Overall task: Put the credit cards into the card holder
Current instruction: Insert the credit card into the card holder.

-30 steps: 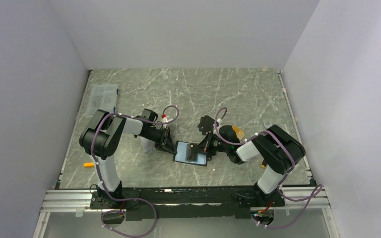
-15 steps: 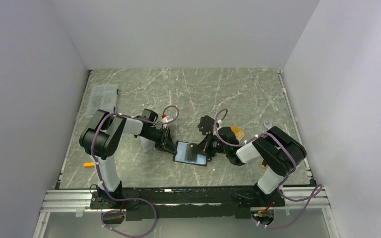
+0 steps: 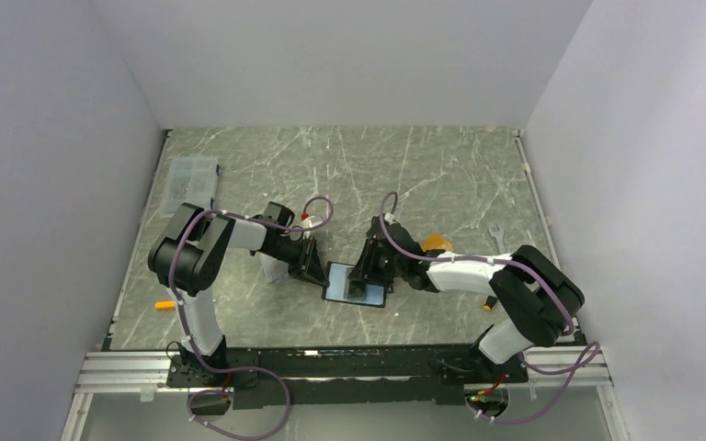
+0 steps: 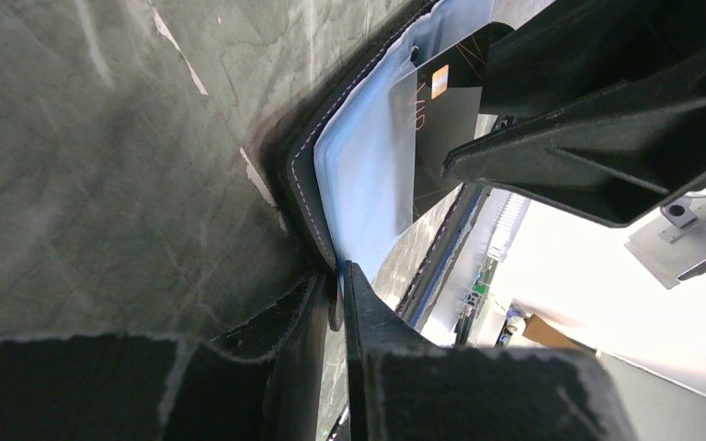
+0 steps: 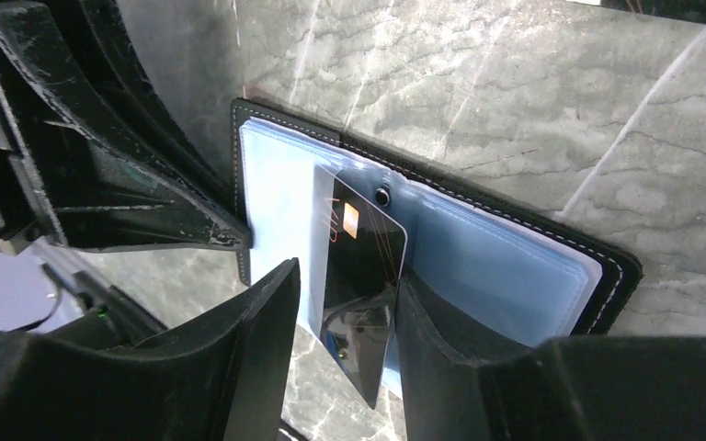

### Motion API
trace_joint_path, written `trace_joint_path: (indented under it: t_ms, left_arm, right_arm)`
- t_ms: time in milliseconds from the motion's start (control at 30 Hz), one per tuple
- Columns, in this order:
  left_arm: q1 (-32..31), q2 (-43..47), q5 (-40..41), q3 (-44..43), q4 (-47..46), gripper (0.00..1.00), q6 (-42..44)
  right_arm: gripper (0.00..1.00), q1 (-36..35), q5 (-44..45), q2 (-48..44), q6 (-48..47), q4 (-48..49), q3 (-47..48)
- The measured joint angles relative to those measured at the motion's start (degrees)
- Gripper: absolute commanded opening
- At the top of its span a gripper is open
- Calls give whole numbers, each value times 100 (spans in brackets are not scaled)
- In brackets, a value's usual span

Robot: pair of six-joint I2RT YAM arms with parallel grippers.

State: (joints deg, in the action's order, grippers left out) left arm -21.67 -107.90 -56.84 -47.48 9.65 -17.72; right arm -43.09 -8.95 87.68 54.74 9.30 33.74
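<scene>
Seating black card point(image 5: 368, 241) in card holder point(image 5: 506, 266).
I see left claw point(image 4: 338, 280) pinching holder, right claw point(image 5: 347, 285) parted; orange card point(image 3: 436, 241) near holder pending.

Card holder point(image 3: 340, 283) open, L gripper point(image 3: 319, 272) at edge, R gripper point(image 3: 365, 279) over it

Clear box point(image 3: 191, 178), wrench point(image 3: 496, 235), orange stick point(image 3: 164, 304) on table point(image 3: 423, 175).

We're in a robotics lab test cell — plain pale walls point(image 3: 349, 55) box in 3 sides of a marble-look table point(image 3: 441, 165), with an aluminium rail point(image 3: 119, 372) at its near edge and 2 cabled robot arms point(image 3: 198, 257) bolted on.
</scene>
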Motion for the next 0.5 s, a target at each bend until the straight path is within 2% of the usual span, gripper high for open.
trace_joint_path:
  t_ms: [200, 500]
  left_arm:
    - [2, 0, 0, 0, 0, 17, 0]
    - [24, 0, -2, 2, 2, 17, 0]
  right_arm:
    - [55, -442, 695, 216, -247, -1108, 752]
    - [64, -730, 1008, 448, -520, -1847, 1318]
